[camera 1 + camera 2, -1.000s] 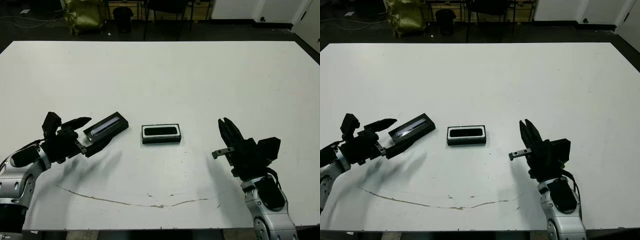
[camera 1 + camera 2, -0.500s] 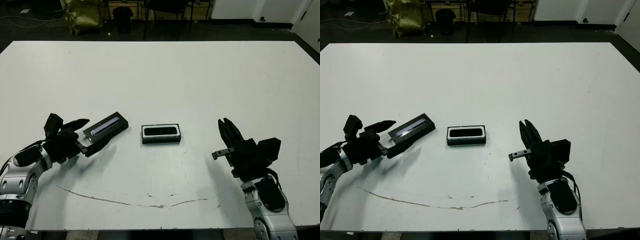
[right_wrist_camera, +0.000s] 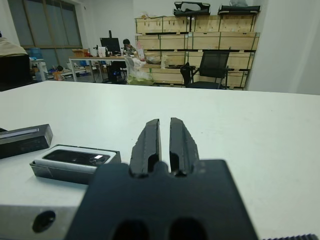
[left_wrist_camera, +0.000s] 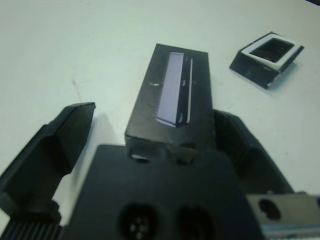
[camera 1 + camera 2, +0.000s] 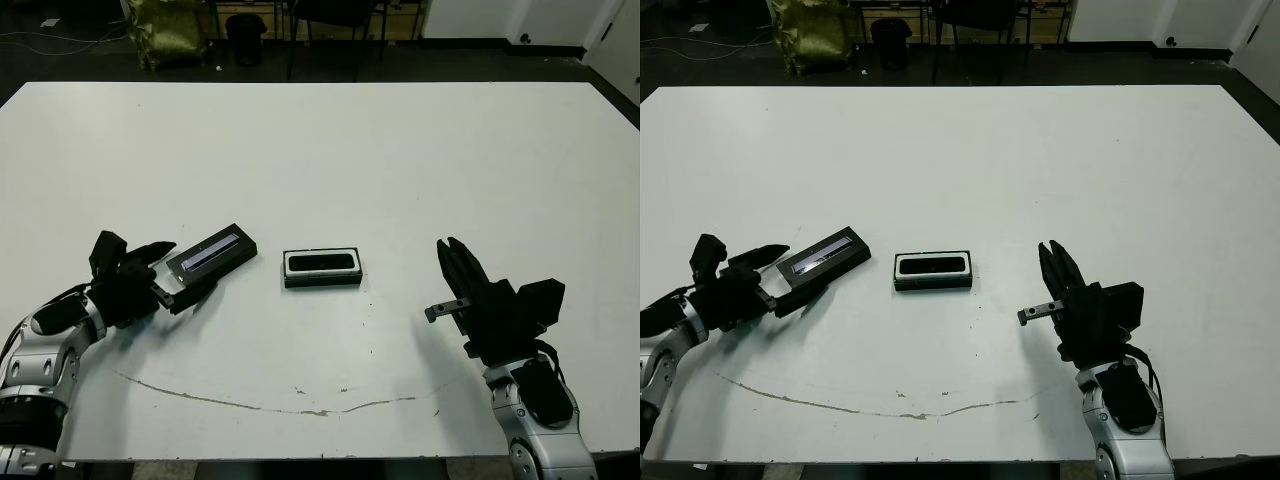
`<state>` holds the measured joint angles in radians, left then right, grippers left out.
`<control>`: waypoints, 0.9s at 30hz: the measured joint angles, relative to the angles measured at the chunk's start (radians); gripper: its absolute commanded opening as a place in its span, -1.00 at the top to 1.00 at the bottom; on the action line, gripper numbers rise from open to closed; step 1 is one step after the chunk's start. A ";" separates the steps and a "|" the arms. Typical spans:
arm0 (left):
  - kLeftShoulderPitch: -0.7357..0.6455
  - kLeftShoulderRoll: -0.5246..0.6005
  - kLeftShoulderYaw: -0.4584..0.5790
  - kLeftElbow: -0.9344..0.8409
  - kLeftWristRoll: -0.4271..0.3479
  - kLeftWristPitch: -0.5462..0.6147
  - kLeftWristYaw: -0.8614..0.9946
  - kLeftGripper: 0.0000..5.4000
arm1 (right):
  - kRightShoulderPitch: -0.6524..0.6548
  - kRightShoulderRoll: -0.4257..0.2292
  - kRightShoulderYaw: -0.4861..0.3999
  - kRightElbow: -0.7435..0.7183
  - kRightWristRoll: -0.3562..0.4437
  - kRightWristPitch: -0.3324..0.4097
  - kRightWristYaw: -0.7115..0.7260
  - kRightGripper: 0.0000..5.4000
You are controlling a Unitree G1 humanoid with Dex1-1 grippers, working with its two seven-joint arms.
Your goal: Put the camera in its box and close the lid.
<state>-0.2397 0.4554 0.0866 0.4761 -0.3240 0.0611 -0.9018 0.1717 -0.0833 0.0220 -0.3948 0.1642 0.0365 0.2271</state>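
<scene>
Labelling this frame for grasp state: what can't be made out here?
- Near end of the flat black lid with silvery stripe: hidden behind the left gripper body, left wrist view, so contact is unclear.
- Slim black camera in the white-lined box: too small in head views to judge seating.
- Distant person: blurred, right wrist view.

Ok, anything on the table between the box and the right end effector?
No: bare white table between the box and the right end effector, as both eye views show.

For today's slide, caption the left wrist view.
Open left gripper fingers flank the striped lid; box beyond.
</scene>
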 measured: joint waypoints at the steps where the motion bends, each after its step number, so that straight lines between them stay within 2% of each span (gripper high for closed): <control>1: -0.005 -0.001 0.001 0.012 -0.001 -0.009 -0.008 -0.99 | 0.001 0.000 0.000 -0.002 -0.001 0.001 -0.001 1.00; 14: -0.072 -0.007 0.003 0.156 0.006 -0.099 -0.068 -0.96 | 0.012 -0.001 0.001 -0.041 0.002 0.053 -0.009 1.00; 18: -0.078 -0.004 -0.006 0.160 0.013 -0.101 -0.078 -0.67 | 0.012 0.000 0.001 -0.041 0.001 0.053 -0.010 1.00; 22: -0.111 0.043 -0.076 0.164 0.065 -0.103 -0.201 -0.31 | 0.012 0.000 0.001 -0.041 0.001 0.053 -0.011 1.00; 25: -0.150 0.088 -0.136 0.163 0.107 -0.061 -0.283 -0.04 | 0.012 0.000 0.000 -0.039 0.003 0.048 -0.009 1.00; 27: -0.187 0.115 -0.165 0.159 0.126 -0.017 -0.321 0.06 | 0.011 0.000 0.000 -0.038 0.005 0.038 -0.006 1.00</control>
<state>-0.4263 0.5705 -0.0785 0.6350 -0.1983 0.0441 -1.2232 0.1831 -0.0835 0.0223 -0.4329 0.1690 0.0749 0.2213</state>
